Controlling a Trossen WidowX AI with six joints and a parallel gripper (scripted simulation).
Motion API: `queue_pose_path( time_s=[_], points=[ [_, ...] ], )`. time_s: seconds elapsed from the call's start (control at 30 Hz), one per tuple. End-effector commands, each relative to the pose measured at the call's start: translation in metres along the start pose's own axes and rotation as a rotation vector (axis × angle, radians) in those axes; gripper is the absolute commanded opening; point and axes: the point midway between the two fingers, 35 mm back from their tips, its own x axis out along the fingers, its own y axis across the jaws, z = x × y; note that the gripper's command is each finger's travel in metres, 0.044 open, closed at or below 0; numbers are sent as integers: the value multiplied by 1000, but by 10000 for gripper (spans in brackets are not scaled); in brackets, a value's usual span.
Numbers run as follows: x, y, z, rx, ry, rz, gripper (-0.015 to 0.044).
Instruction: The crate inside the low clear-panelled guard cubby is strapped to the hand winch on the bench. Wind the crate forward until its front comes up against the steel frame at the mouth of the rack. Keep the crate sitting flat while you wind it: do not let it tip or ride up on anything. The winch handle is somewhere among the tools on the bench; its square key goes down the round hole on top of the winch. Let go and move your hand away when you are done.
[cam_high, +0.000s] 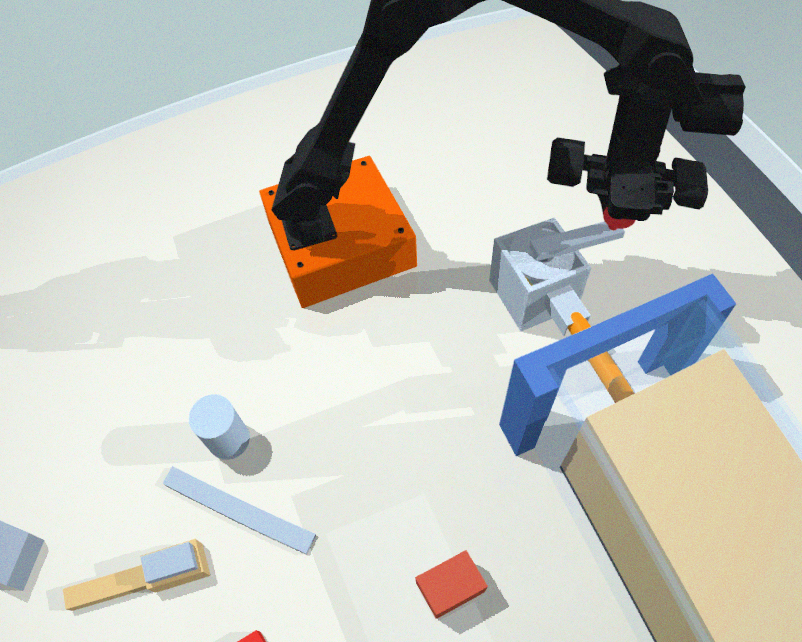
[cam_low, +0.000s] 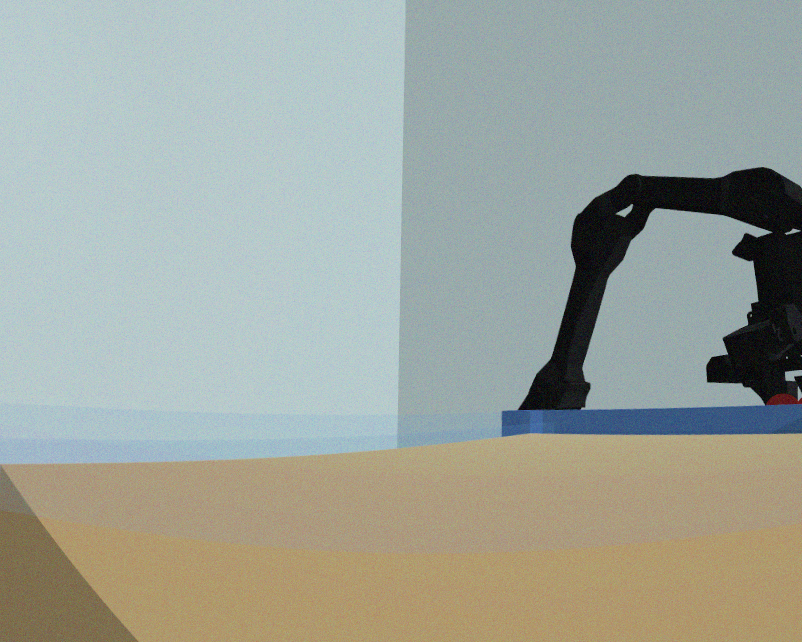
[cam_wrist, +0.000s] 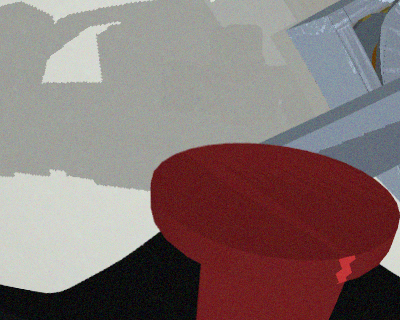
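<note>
Far end of the tan crate (cam_high: 682, 468) cut off, its underside perhaps hidden too.

On the tabletop (cam_high: 374, 428), a pale blue cylinder (cam_high: 218, 424) stands near one end of a flat blue bar (cam_high: 240, 510). A small blue block (cam_high: 169, 562) rests on the wide end of a tan paddle-shaped piece (cam_high: 107, 589). A red block (cam_high: 450, 582) lies well apart from them.
</note>
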Motion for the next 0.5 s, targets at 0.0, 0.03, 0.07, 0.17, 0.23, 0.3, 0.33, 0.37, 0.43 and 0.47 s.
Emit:
queue_pose_path(
  time_s=[0.0,0.03,0.07,0.17,0.23,0.3,0.33,0.37,0.43,0.47],
  points=[
    [-1,-14,-19,-22,32,-28,0],
    [-1,-16,-20,-22,32,-28,0],
    [-1,-17,-21,-22,32,-28,0],
    [-1,-21,-25,-22,32,-29,0],
    [-1,-23,-26,-22,33,-29,0],
    [-1,-26,-28,-22,33,-29,0],
    [-1,-27,-29,-22,33,-29,0],
    [-1,-29,-30,-22,33,-29,0],
    [-1,-31,-32,-22,33,-30,0],
    [-1,-32,-33,-22,33,-30,0]
  ],
)
